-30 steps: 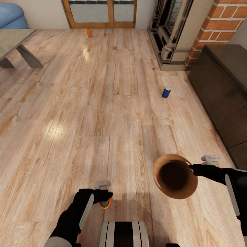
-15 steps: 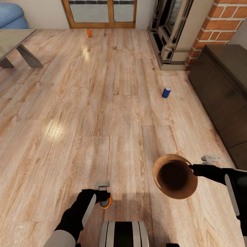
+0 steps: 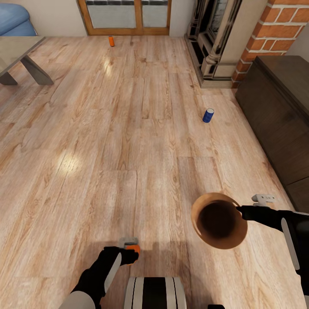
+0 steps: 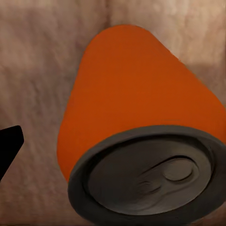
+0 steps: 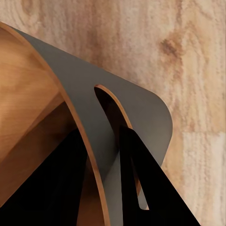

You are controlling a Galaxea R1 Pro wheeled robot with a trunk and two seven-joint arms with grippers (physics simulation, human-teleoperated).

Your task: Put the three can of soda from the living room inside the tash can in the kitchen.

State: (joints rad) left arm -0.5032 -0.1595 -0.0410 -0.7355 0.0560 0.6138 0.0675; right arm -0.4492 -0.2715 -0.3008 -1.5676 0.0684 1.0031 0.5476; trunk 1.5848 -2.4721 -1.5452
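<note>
The plank floor (image 3: pixel 128 128) of the living room is spreading wide below the head camera. The right gripper (image 3: pixel 240 211) is pinching the rim of the trash can (image 3: pixel 219 220). The left gripper (image 3: pixel 131 251) is open around an orange can (image 3: pixel 132 248). A blue can (image 3: pixel 208 115) and another orange one (image 3: pixel 111 41) are standing farther off. No writing is readable.

Cans scattered across a light wood plank floor (image 3: pixel 128 141).
An orange can (image 3: pixel 111 41) stands near the far edge by the glass door; a blue can (image 3: pixel 208 115) stands toward the right edge, near the dark cabinet (image 3: pixel 279 116) resting there.
</note>
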